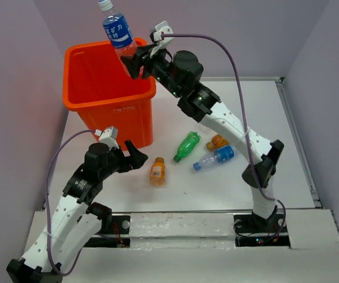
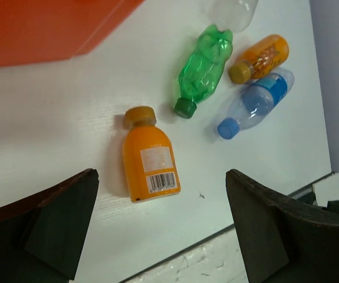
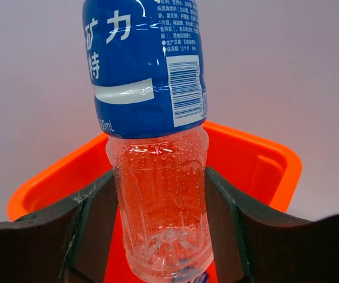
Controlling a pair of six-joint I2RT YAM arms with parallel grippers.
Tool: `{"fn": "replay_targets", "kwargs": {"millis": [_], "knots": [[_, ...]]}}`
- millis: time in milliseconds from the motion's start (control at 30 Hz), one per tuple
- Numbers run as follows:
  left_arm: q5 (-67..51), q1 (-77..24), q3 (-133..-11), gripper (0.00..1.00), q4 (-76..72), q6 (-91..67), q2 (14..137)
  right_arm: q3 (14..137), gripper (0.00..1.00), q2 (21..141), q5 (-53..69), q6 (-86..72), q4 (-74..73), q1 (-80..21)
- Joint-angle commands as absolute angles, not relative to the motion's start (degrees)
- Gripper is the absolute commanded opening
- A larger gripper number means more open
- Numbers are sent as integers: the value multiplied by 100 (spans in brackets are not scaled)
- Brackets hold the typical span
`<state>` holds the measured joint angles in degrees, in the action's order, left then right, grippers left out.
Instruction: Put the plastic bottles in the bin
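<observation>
**A:** From above, where is the bottle that the right arm has?

**B:** The blue-labelled bottle (image 1: 117,30) stands cap-up over the far right corner of the orange bin (image 1: 107,106). The right jaws are clamped on its clear lower part. The label and white cap rise above them.

**A:** And the others?

**B:** Five lie on the table (image 1: 216,194), right of the bin. An orange bottle (image 1: 157,171) is nearest the left arm. A green bottle (image 1: 187,145), a second orange bottle (image 1: 217,141), a clear unlabelled bottle and a second blue-labelled bottle (image 1: 216,157) lie close together further right. The left jaws are apart, low in front of the bin, with the orange bottle just beside them and untouched.

**A:** The left wrist view?

**B:** The left jaws sit at the two bottom corners, wide apart, with nothing between them. The orange bottle (image 2: 150,159) lies on its side just ahead of the gap, cap pointing away and barcode up. The other four lie beyond it. The clear unlabelled bottle (image 2: 231,12) pokes in at the top edge, just past the green bottle's base. The bin's wall fills the top left.

**A:** The right wrist view?

**B:** The right jaws press on both sides of the bottle's clear body, which is beaded with droplets, just below the blue label. Its base hangs over the bin's open mouth, and the rim curves behind it.
</observation>
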<state>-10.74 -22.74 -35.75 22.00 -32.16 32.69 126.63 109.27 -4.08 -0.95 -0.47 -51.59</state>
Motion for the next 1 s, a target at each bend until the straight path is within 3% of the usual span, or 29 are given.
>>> {"fn": "replay_targets", "kwargs": {"millis": [0,67,133,267,567,733,967], "knots": [[-1398,-2671,-3296,99,1530,-3691,3392,13753,74,11811,-158,395,186,-5071],[-1135,-2934,-3209,99,1398,-3788,3585,13966,94,11883,-106,352,18,-5071],[-722,-3433,-3138,99,1240,-3902,3735,13591,98,11682,-44,334,9,-5071],[-63,-4025,-3138,99,1081,-3911,4314,12756,99,10716,-123,369,9,-5071],[1159,-4368,-3322,99,1212,-3604,5387,7826,96,6905,-808,-447,149,-5010],[2012,-4649,-3542,99,1459,-3577,5985,5455,97,5557,-1702,-1342,62,-5010],[1776,-4702,-3726,99,1617,-3656,6855,3930,100,4614,-2786,-2460,-658,-4501]]}}
